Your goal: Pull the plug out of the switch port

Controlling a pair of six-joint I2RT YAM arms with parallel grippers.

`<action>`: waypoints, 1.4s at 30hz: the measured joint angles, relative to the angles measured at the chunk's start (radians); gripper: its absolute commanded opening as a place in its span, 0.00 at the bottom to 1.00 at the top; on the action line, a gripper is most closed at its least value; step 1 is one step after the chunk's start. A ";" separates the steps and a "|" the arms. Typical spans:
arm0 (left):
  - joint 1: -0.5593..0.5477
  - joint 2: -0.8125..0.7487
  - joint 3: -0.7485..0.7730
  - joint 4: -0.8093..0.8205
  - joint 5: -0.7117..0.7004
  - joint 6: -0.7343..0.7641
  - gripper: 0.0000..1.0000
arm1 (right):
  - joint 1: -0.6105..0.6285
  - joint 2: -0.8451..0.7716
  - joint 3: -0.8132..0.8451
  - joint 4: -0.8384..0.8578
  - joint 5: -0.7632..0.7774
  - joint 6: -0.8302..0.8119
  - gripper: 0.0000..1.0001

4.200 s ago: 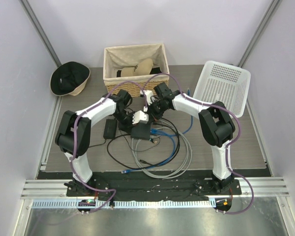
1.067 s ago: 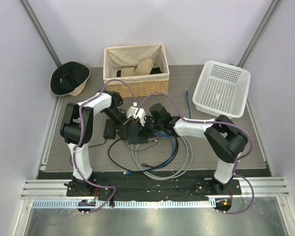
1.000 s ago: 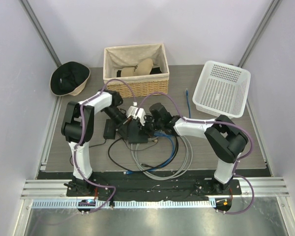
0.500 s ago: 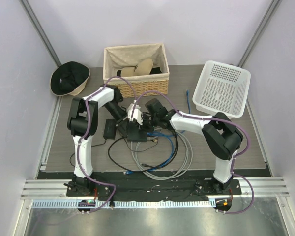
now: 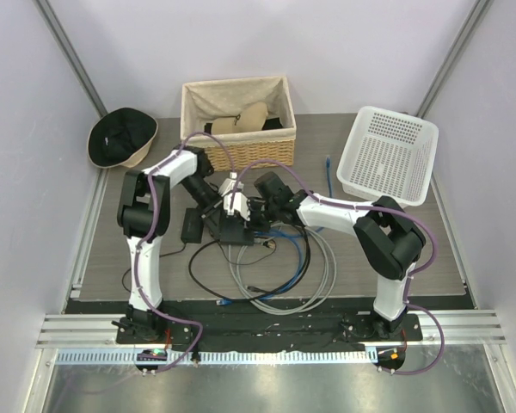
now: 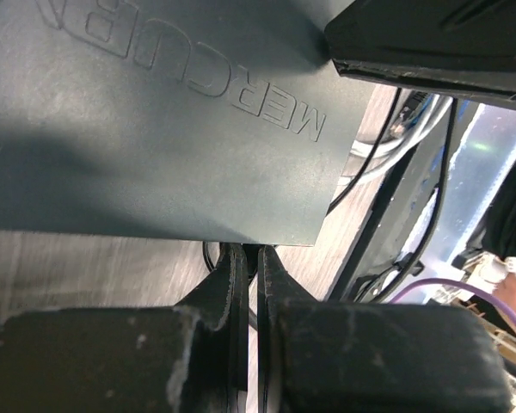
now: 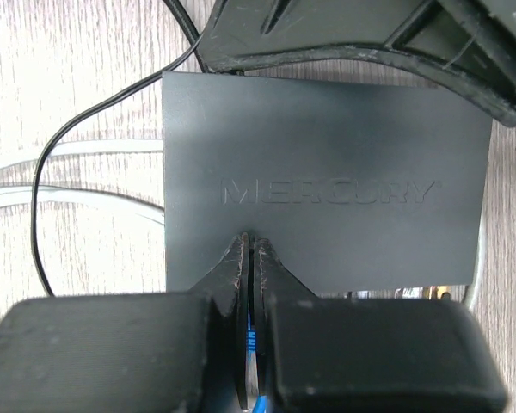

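Switch port not visible to you in any view; same for the plug. Switch box (image 5: pixel 233 232) lies flat on the table (image 5: pixel 413 249), mid-workspace, "MERCURY" lettering up. It sits just right of the power brick (image 5: pixel 192 226) and btwn the two grippers.

R gripper (image 7: pixel 250 243): fingers drawn together to a hairline slit, tips at the box edge nearest its wrist cam. A blue cable (image 7: pixel 250 344) shows through the slit lower down. You can't tell from these views whether anything is pinched.

L gripper (image 6: pixel 250 251): fingers likewise closed to a thin slit, tips at the opposite box edge. Gripping nothing visible; contact w/ the box unclear.

Thin black cord (image 7: pixel 47 189) loops past the box's left side in the R wrist view. Grey cables (image 5: pixel 329 268) coil on the table on the near side of the box, toward the arm bases.
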 measured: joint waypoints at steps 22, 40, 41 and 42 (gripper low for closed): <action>-0.040 -0.563 -0.557 0.551 -0.255 -0.218 0.00 | -0.027 0.058 -0.004 -0.092 -0.004 0.036 0.01; -0.107 -0.475 -0.545 0.686 -0.288 -0.412 0.00 | 0.008 -0.198 -0.080 0.020 -0.008 0.260 0.01; -0.108 -0.474 -0.545 0.693 -0.286 -0.423 0.00 | 0.017 -0.192 -0.079 0.023 -0.001 0.259 0.01; -0.110 -0.473 -0.545 0.699 -0.285 -0.438 0.00 | 0.029 -0.182 -0.079 0.028 0.011 0.258 0.01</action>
